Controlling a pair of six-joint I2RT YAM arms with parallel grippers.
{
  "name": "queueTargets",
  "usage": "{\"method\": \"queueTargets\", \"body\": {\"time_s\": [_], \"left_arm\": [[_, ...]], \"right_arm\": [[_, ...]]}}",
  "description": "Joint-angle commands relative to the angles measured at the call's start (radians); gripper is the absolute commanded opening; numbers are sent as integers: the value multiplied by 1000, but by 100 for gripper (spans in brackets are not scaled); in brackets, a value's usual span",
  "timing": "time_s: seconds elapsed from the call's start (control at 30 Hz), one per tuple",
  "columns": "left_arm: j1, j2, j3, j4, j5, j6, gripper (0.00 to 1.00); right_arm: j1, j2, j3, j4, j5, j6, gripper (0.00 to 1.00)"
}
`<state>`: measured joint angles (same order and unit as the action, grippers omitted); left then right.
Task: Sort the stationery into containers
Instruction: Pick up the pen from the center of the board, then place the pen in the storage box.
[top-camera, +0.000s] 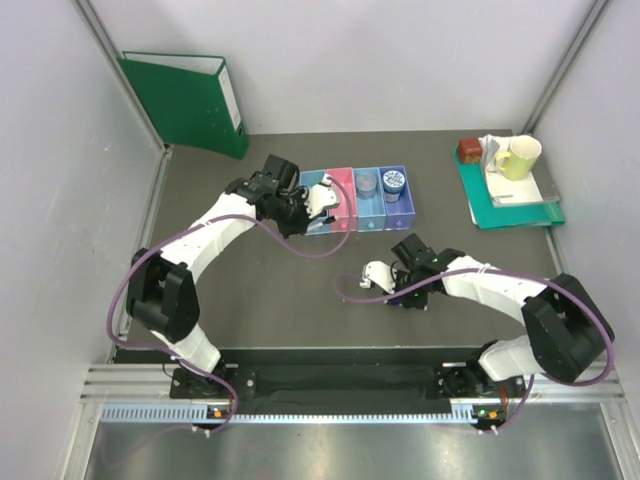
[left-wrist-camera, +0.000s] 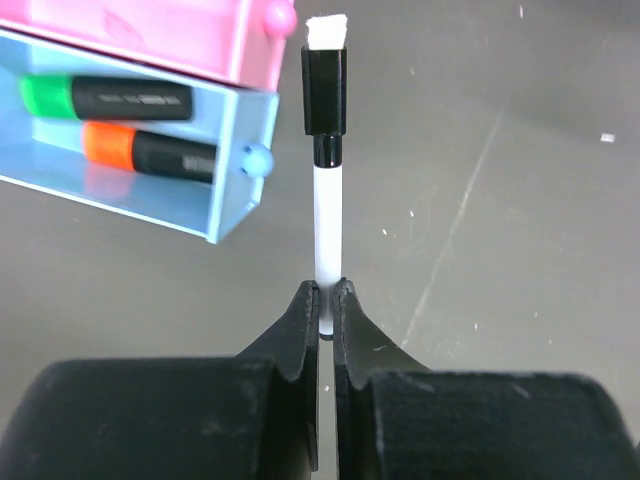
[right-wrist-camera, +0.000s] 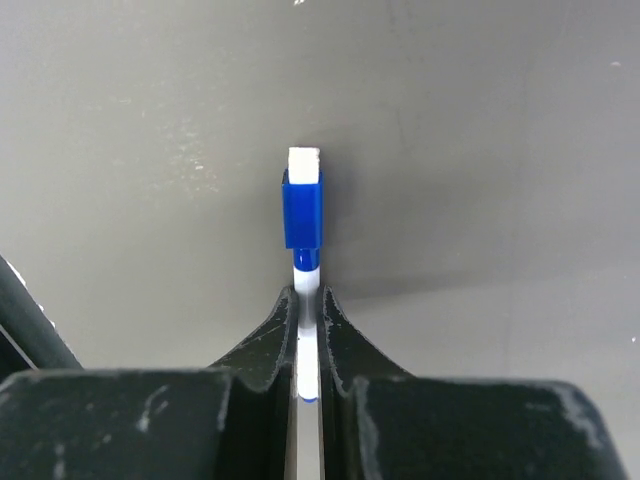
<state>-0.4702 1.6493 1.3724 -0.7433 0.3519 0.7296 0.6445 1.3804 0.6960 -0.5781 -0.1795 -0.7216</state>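
My left gripper (left-wrist-camera: 326, 290) is shut on a thin white pen with a black cap (left-wrist-camera: 326, 190) and holds it above the table, just off the near end of the light blue bin (left-wrist-camera: 235, 200). That bin holds the green-capped highlighter (left-wrist-camera: 105, 97) and the orange-capped highlighter (left-wrist-camera: 150, 150). The pink bin (left-wrist-camera: 180, 35) is beside it. My right gripper (right-wrist-camera: 308, 295) is shut on a thin white pen with a blue cap (right-wrist-camera: 303, 215) over bare table. From above, the left gripper (top-camera: 308, 212) is at the bins' front left and the right gripper (top-camera: 400, 290) is mid-table. The purple cup (top-camera: 367, 184) is in the blue bin and the round tub (top-camera: 394, 181) in the purple bin.
A green binder (top-camera: 190, 100) leans at the back left. A teal tray (top-camera: 510, 210) at the back right carries a yellow-green mug (top-camera: 520, 156), papers and a brown block (top-camera: 469, 150). Grey walls close in on both sides.
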Motion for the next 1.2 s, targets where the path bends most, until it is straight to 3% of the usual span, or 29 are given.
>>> {"method": "queueTargets", "body": {"time_s": [0.0, 0.13, 0.33, 0.57, 0.87, 1.17], "left_arm": [[4, 9, 59, -15, 39, -53, 0], [5, 47, 153, 64, 10, -189, 0], [13, 213, 414, 52, 8, -563, 0], [22, 305, 514, 88, 81, -913, 0], [28, 429, 533, 130, 16, -1105, 0], [31, 561, 613, 148, -54, -1139, 0]], "right_arm": [[14, -15, 6, -3, 46, 39, 0], [15, -84, 104, -72, 58, 94, 0], [7, -194, 247, -129, 101, 240, 0], [-16, -303, 356, -98, 210, 392, 0], [-28, -264, 557, -43, 291, 419, 0], [-29, -219, 643, 11, 285, 433, 0]]}}
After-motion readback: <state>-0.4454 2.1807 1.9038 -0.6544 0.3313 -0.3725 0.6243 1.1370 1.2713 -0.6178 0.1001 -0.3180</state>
